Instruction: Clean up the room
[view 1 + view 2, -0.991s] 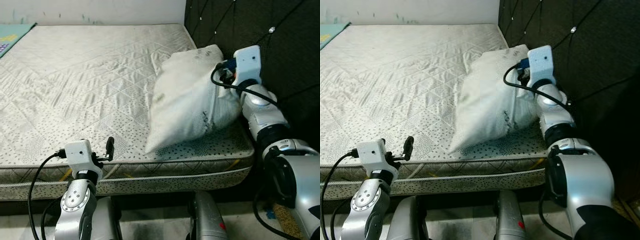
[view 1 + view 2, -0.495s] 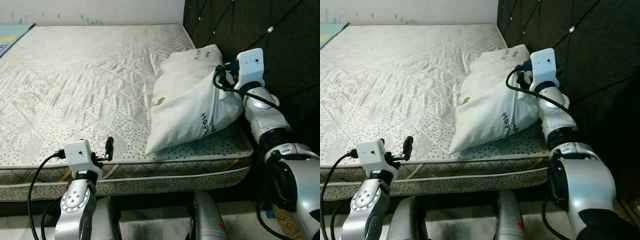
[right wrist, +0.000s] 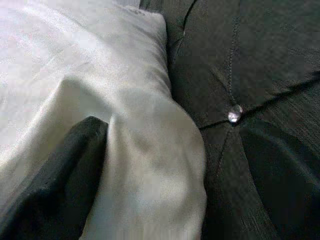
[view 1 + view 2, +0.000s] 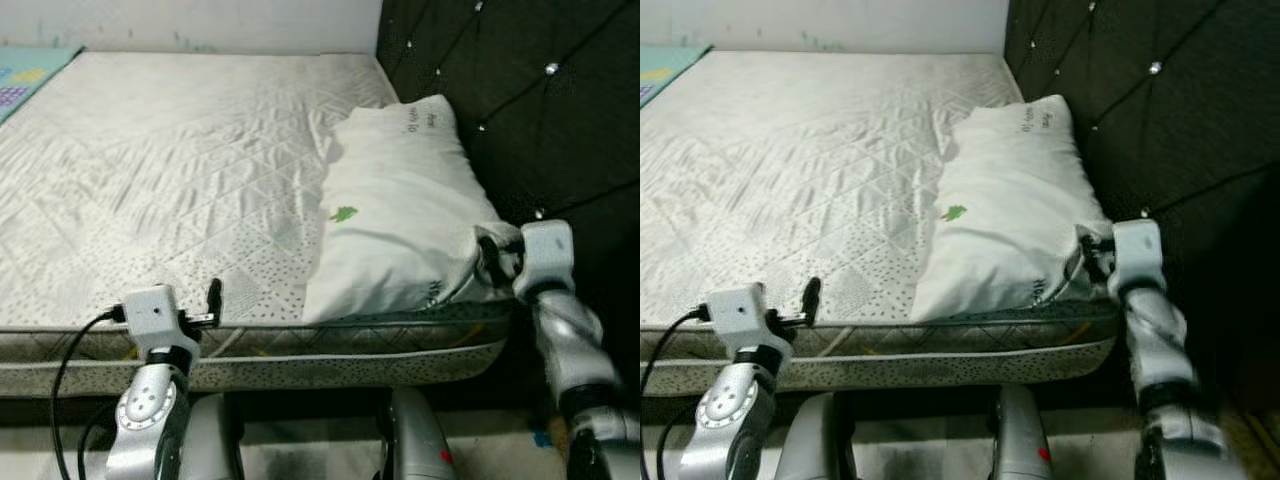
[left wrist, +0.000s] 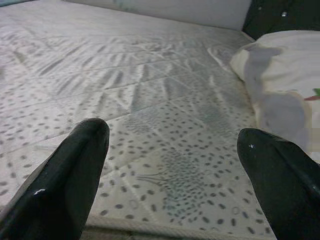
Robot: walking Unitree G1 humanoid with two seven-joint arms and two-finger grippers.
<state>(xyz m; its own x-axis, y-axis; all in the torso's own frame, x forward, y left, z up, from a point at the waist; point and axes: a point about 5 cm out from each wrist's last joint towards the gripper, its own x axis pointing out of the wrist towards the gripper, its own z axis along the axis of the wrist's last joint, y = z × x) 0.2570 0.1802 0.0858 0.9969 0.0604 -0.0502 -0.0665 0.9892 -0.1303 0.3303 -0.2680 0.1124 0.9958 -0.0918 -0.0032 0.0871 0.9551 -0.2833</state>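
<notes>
Pillow [image 4: 400,215] lies flat on the bed [image 4: 160,170] at the right, against the headboard [image 4: 530,90]. Right end effector [image 3: 150,165] — fingers spread wide around the pillow's near corner, not clamped. Left end effector [image 5: 170,165] — wide open, hovering at the bed's near edge.

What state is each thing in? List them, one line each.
pillow: lying flat on the mattress, against the headboard.
mattress: bare, no sheet.
headboard: upright behind the pillow.
right gripper: open, fingers straddling the pillow's near corner.
left gripper: open, holding nothing, at the mattress's near edge.
</notes>
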